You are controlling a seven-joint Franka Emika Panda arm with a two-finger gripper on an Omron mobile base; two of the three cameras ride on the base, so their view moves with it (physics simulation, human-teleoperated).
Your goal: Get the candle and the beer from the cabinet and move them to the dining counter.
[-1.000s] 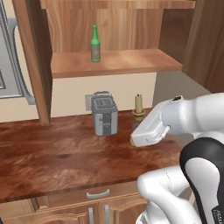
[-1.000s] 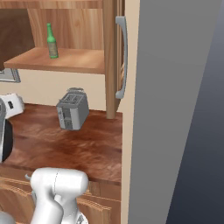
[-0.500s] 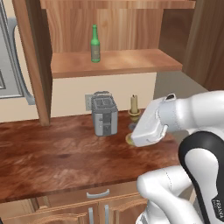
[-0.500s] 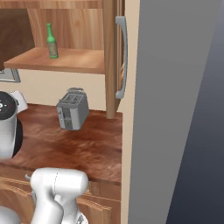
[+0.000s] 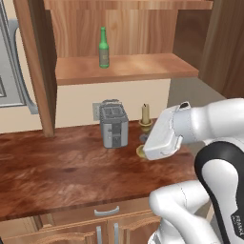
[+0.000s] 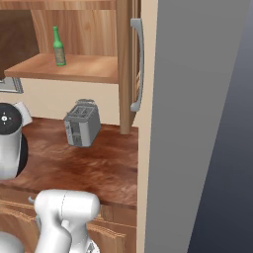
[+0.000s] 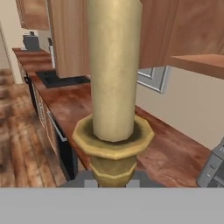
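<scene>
Now my claw [image 5: 143, 145] pinches the candle [image 5: 145, 116] by its holder; beer [image 5: 103, 47] up-left on cabinet [image 5: 125, 69] shelf.

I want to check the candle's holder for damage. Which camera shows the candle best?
The hand view: the candle and its brass holder loom close. The left base view shows it small beside the toaster, base partly behind the hand.

So I've got the toaster [image 5: 114, 124] sitting on the wood counter [image 5: 62, 171] just left of my gripper [image 5: 145, 143], beer [image 5: 103, 47] up on the cabinet shelf [image 5: 128, 69] above.
</scene>
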